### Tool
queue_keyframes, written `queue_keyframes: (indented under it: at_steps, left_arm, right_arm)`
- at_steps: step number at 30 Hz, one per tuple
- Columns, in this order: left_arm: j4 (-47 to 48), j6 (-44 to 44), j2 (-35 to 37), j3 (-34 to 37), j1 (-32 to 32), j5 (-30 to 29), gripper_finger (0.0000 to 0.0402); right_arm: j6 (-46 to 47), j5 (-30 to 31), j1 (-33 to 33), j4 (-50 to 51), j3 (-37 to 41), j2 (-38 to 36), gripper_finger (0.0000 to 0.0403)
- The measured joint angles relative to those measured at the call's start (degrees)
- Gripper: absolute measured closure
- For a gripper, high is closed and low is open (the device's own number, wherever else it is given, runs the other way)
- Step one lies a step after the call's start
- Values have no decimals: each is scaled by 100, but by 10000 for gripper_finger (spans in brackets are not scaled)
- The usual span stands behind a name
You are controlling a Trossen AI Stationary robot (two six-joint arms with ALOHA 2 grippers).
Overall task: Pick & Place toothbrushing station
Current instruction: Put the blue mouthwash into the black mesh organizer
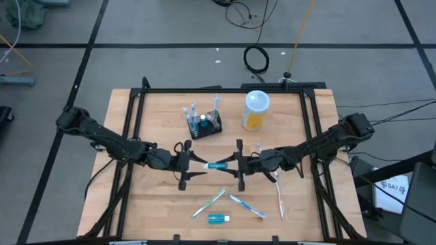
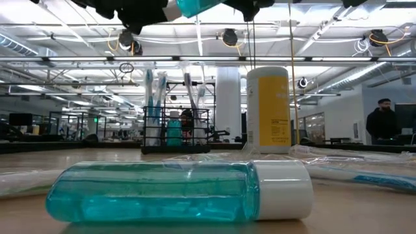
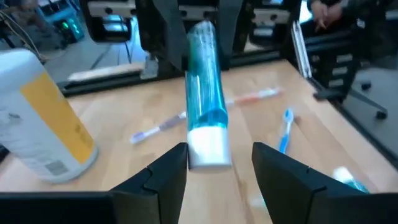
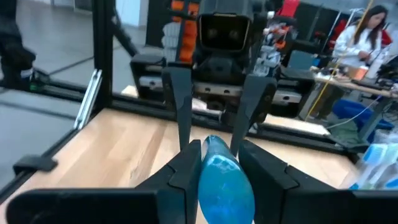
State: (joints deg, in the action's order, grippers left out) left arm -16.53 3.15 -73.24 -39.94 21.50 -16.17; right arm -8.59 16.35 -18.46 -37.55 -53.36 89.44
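Grippers meet over the middle of the table [image 1: 157, 204], facing each other with a small teal bottle [image 1: 218, 165] slung between them. The right gripper [image 1: 240, 165] is clenched on the bottle's rounded base end — in its own wrist view the two dark fingers [image 4: 186, 165] press against the blue body from either side. The left gripper [image 1: 187, 165] sits at the bottle's white cap; its fingers [image 3: 171, 168] stand released, one just beside the cap and the other apart from it with a visible gap, so the bottle hangs from the right gripper alone.

Just beyond the left gripper, toward the far edge of the table, stands the toothbrushing station [image 1: 205, 124], a small black slatted rack with several toothbrushes and a small teal bottle upright in it. To that rack's side, beyond the right gripper, stands a tall white-lidded container [image 1: 255, 110] with a yellow-orange label, apart from the rack.

On the near side of the grippers lie two wrapped toothbrushes [image 1: 228, 201] forming a shallow V, and nearer still a second teal bottle [image 1: 219, 218] on its side — the one filling the low view. Another wrapped toothbrush with an orange handle [image 1: 279, 197] lies beside the right gripper, toward the table's right edge.

A person [image 2: 383, 123] stands in the room behind.
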Motion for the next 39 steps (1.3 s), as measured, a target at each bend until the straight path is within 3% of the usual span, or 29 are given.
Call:
queue_keyframes:
  at_steps: [15,30,39]
  left_arm:
    - [-131,-65,5,-2,-46,-254,202]
    - [-468,19,5,-2,-46,-340,285]
    - [-400,-27,1,-2,-44,-342,297]
  right_arm:
    - [102,12,39,-462,-4,34,310]
    - [101,16,39,-431,-4,36,310]
    - [82,14,39,-246,-4,36,306]
